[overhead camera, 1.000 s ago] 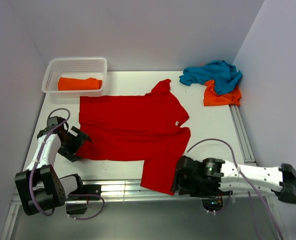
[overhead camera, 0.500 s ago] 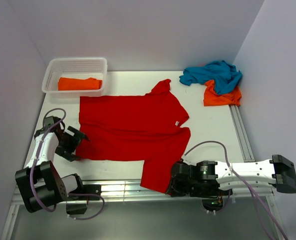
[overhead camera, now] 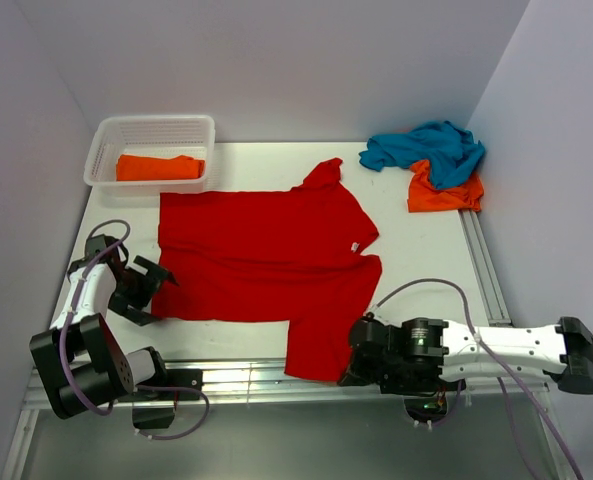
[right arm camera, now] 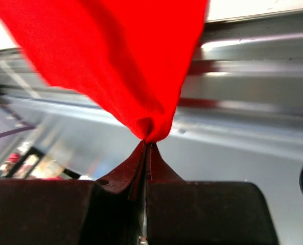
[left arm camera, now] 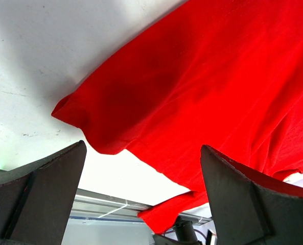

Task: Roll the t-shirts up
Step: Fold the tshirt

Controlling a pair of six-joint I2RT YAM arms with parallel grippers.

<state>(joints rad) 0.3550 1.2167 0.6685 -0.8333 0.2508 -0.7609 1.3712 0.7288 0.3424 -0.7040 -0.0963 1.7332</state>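
Right gripper (right arm camera: 146,145) is fully closed, its two dark fingers pressed together on a pinch of cloth at the tip of the near sleeve of the red t-shirt (overhead camera: 266,260). In the right wrist view the fabric gathers to a point at the fingertips and fans out wide beyond them. This gripper sits at the near edge of the white table (overhead camera: 416,265), over the metal rail (overhead camera: 226,375) that runs along that edge, with its arm stretched across from the right. The red t-shirt lies spread flat across the middle of the table, collar toward the right, hem toward the left and one sleeve pointing to the far side. Left gripper (overhead camera: 163,295) is open wide at the near left corner of the hem. In the left wrist view its fingers (left arm camera: 39,199) stand well apart on either side of the frame, and that corner of the shirt lies on the table ahead of them. No cloth is clamped between them, and whether a finger touches the fabric cannot be told. At the far left corner of the table stands a white lattice basket (overhead camera: 106,140), with a folded orange t-shirt (overhead camera: 158,167) lying inside it. At the far right corner a teal t-shirt (overhead camera: 426,145) lies crumpled, partly on top of a crumpled orange t-shirt (overhead camera: 444,192). Both are well apart from the red t-shirt.
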